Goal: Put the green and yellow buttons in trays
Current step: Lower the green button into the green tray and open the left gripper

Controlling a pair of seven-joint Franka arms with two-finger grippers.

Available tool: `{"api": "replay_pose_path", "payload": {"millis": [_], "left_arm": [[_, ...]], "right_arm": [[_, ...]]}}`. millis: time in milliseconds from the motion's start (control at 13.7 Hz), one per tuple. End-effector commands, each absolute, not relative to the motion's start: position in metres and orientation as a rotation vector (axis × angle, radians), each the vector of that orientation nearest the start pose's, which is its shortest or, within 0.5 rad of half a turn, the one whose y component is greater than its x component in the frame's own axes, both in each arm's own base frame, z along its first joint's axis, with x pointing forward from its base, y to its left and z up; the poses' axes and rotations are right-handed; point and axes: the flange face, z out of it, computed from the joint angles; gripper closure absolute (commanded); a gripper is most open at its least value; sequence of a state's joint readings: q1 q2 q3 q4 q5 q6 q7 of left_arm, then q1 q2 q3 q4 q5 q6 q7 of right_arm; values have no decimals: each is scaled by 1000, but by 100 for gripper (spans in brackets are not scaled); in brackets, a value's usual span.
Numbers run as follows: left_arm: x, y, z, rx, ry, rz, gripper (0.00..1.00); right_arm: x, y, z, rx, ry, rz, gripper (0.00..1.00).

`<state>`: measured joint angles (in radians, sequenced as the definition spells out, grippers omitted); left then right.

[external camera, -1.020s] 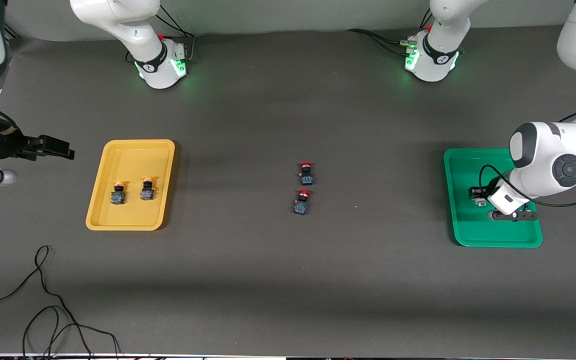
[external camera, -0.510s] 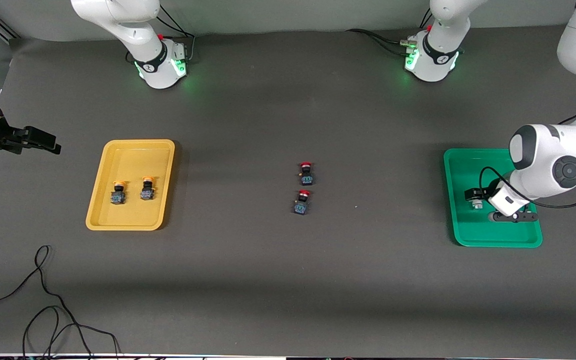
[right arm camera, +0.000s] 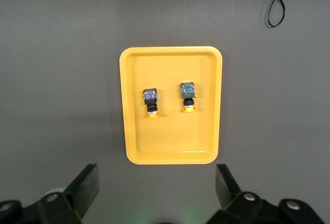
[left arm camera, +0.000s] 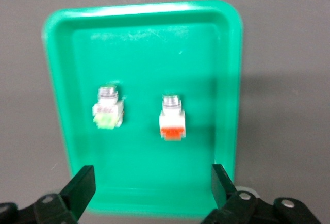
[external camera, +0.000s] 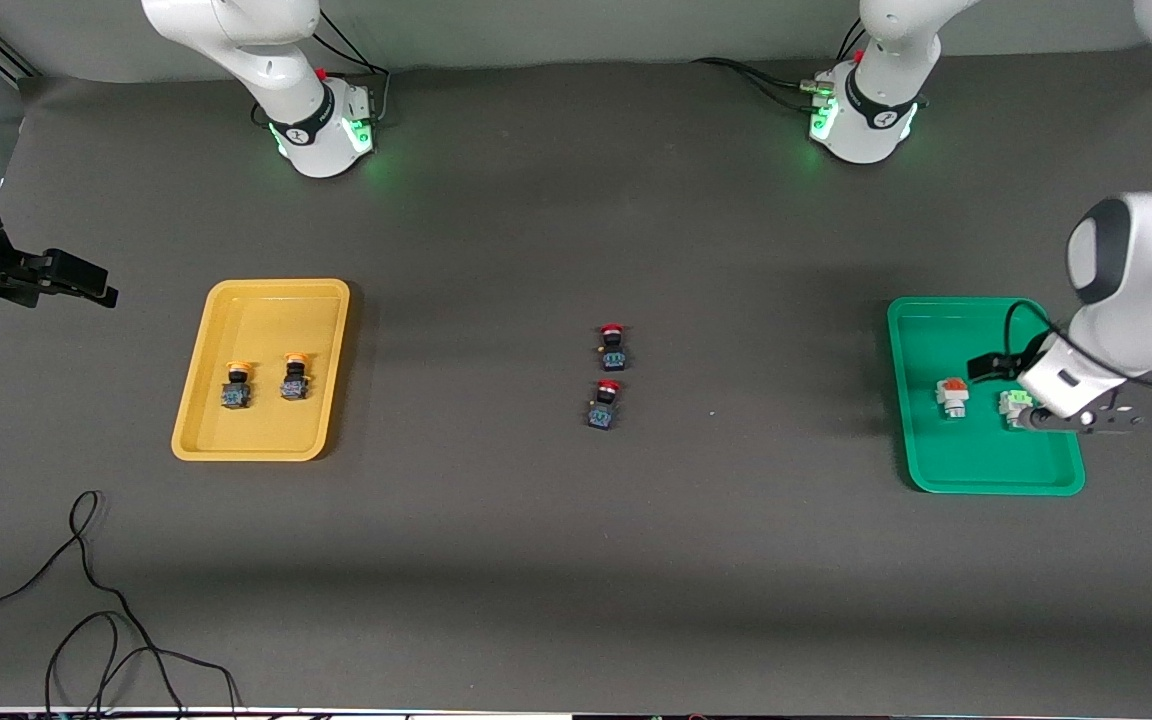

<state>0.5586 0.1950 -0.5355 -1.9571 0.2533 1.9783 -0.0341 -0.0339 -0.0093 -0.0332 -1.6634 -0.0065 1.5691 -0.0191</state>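
Both arms glossy white with dark grey joint caps; bases glow green, with black bands, red dots; black cables; black grippers with round screws.

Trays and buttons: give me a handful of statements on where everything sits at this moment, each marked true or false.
1. The yellow tray holds two yellow buttons. True.
2. The green tray holds three buttons. False: two lie in it, a green one and an orange-marked one.
3. Two red buttons lie on the bare table between the trays. True.
4. The left gripper is shut on a button. False: its jaws are open and hold nothing, over the green tray.
5. The right gripper is inside the yellow tray. False: it is up above that tray, jaws open.
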Motion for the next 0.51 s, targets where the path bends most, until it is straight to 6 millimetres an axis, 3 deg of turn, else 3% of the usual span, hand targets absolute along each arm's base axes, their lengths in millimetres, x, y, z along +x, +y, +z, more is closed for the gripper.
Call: {"api": "replay_pose_path", "payload": {"millis": [0,73,219,437], "left_arm": [[584,9,486,-3008,100,280,0],[585,3,516,-3014,100,299,0],[583,-5,557,-3013,107,285,0],[587,-9,570,-3050,106,232,0]], "right_arm": [[543,-34,591,-3170,83,108,0],[543,-34,591,-3170,78,106,0],[544,-35,592,-3170,71,106,0],[545,-35,593,-3167,73,104,0]]}}
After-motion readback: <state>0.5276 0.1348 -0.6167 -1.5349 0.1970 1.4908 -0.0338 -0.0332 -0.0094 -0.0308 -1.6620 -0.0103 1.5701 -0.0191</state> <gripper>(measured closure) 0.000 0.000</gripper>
